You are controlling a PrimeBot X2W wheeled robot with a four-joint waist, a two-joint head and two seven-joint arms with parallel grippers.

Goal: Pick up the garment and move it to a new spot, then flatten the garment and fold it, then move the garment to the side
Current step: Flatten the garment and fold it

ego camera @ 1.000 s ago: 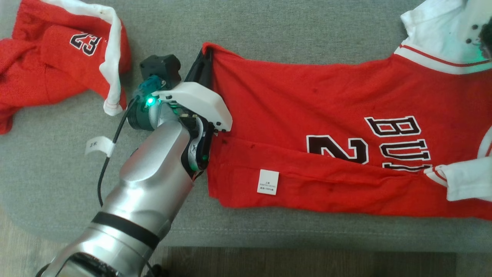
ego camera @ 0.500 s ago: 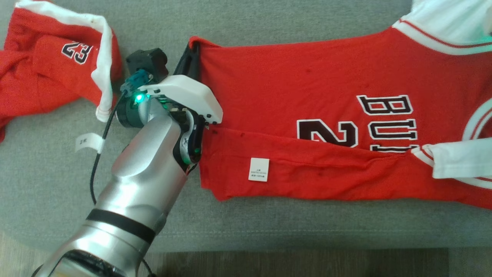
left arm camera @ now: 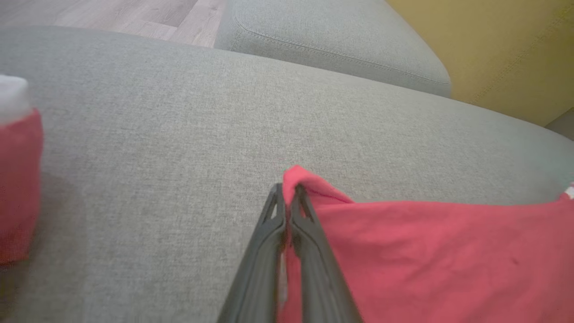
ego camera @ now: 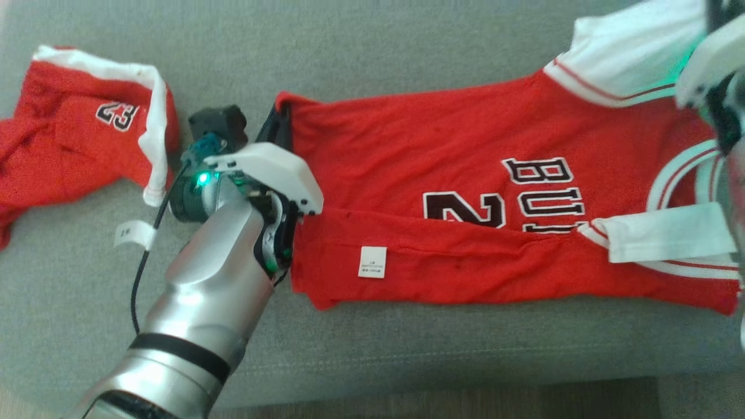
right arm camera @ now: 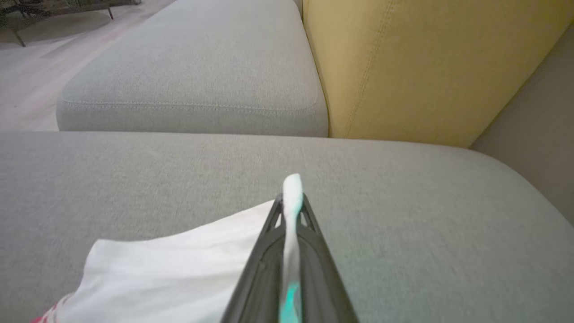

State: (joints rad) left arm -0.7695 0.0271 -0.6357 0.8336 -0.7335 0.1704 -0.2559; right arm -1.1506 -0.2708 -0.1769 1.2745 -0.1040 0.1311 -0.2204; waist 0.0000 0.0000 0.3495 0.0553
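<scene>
Now that the right gripper (right arm camera: 291,199) has snapped shut, you hold the jersey (ego camera: 442,157) at two ends. Entries run from the fingers outward.

1. Right gripper: jaws pressed together on a fold of the white sleeve (right arm camera: 179,264), with a tuft of cloth standing up past the tips. It was open a second ago; this is the change.
2. Left gripper (left arm camera: 287,190): jaws narrow, pinching the red hem corner (left arm camera: 298,177), as they did a second ago.
3. Jersey: stretched between the two grippers, lying on the grey sofa cushion (ego camera: 372,52) with the lettering up. The long edge on the forearm side of the left gripper is already folded in over the lower part of the number. A care label (ego camera: 372,262) shows on that flap, and the other sleeve (ego camera: 663,233) lies across its end.
4. Red shorts (ego camera: 75,134): on the opposite side of the left gripper from the jersey, near it but apart, and not in any grip.
5. Yellow backrest (right arm camera: 426,58): well beyond the right gripper's tips.

Note: the head camera has swung, so the jersey's drift across that view is no move of the cloth. With both corners of the unfolded long edge pinched, you look set to lift that edge and carry it over for the second fold. Raise the two ends evenly, or the first flap may slide open.
</scene>
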